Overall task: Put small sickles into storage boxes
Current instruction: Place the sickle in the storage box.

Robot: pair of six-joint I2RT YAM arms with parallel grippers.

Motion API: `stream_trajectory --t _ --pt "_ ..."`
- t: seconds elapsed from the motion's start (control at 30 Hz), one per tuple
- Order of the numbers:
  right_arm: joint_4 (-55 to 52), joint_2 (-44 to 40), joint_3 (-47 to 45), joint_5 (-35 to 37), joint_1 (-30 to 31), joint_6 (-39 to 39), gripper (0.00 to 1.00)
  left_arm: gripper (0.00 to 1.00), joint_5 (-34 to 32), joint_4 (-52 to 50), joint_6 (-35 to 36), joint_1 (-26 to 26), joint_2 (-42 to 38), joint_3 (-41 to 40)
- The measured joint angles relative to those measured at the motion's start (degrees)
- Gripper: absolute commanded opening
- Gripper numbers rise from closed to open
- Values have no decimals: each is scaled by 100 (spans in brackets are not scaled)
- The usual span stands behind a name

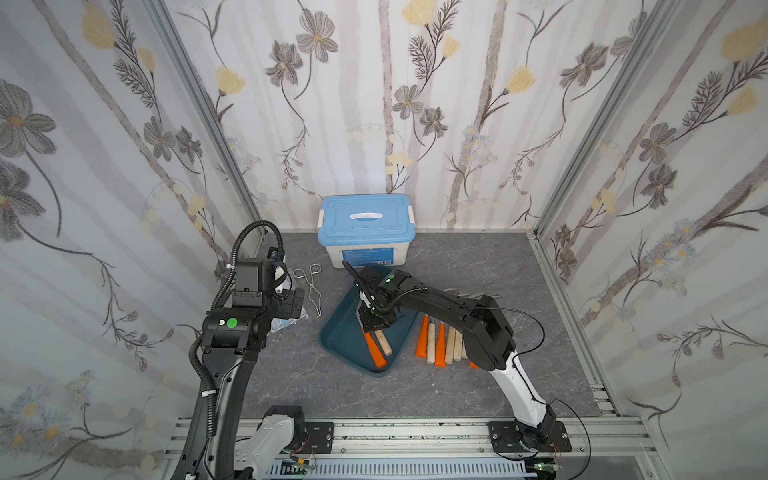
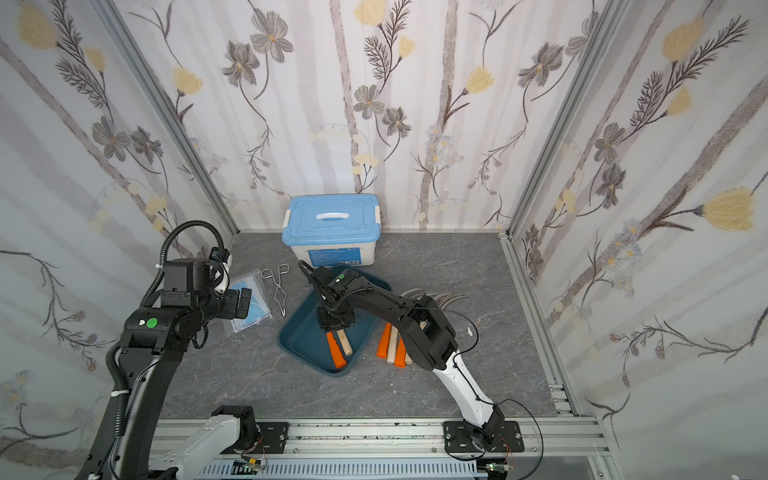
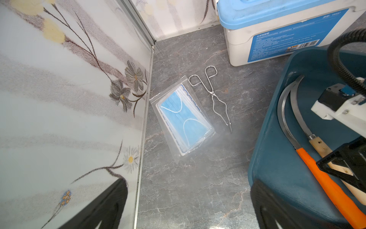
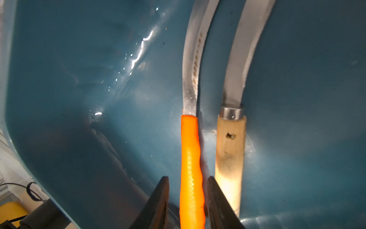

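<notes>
The dark teal storage box (image 1: 340,332) (image 2: 303,336) (image 4: 99,99) lies mid-table and holds two small sickles side by side. One has an orange handle (image 1: 374,351) (image 2: 336,352) (image 4: 191,158), its neighbour a pale wooden handle (image 1: 384,343) (image 2: 345,343) (image 4: 229,148). My right gripper (image 1: 376,320) (image 4: 188,179) hangs over the orange handle, jaws slightly apart with a gap on each side. Several more sickles (image 1: 440,345) (image 2: 392,347) lie on the table just right of the box, partly hidden under my right arm. My left gripper (image 1: 295,307) (image 3: 188,181) is open and empty at the left, above bare table.
A white box with a light-blue lid (image 1: 365,232) stands behind the teal box against the back wall. Wire tongs (image 1: 311,291) (image 3: 215,99) and a bagged pack of blue masks (image 3: 184,117) lie at the left. Papered walls close in three sides.
</notes>
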Motion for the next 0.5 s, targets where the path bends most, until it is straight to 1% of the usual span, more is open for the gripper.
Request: stream_trajectory --t 0.17,0.3,0.4,0.5 --pt "-35 -275 13 175 -85 0 32 100 2 0 22 0 39 17" --pt "-87 -796 -76 468 -420 2 32 100 68 -2 24 0 92 83" --pt "-72 -1561 -557 728 -815 4 31 100 87 -2 42 0 127 146" --pt "63 -2507 -1469 920 -1392 28 31 100 105 0 59 -2 157 170"
